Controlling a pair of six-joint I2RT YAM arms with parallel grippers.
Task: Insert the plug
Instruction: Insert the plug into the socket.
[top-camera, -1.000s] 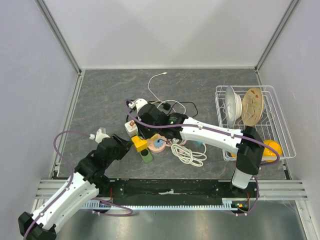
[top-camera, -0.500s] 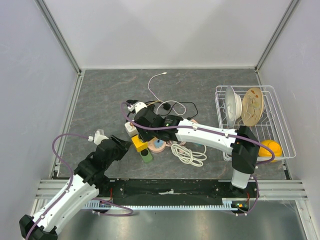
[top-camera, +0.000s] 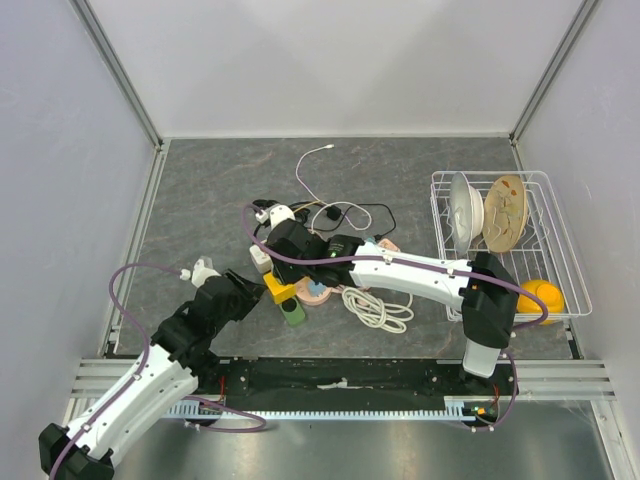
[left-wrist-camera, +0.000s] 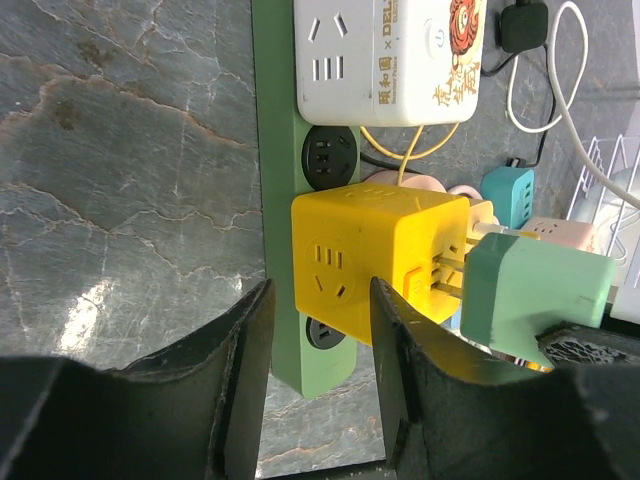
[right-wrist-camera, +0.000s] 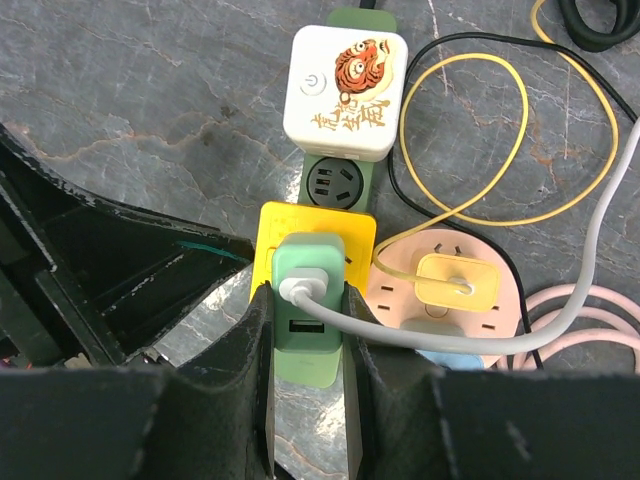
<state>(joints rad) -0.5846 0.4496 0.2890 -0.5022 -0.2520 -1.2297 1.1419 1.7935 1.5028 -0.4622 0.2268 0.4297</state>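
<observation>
Green plug (right-wrist-camera: 308, 300) between right fingers (right-wrist-camera: 250, 380)

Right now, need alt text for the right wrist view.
The right hand pinches a mint-green plastic plug with a white cable, directly over a yellow plastic cube adapter seated on a dark green power strip. Farther along the strip sits a white cube adapter with a tiger cartoon; a pink round socket hub lies beside them.

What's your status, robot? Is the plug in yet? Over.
Right end effector clamped on green plug. Prongs at yellow cube socket, not fully seated. Left end effector open beside the cube. Nothing in the way.
</observation>
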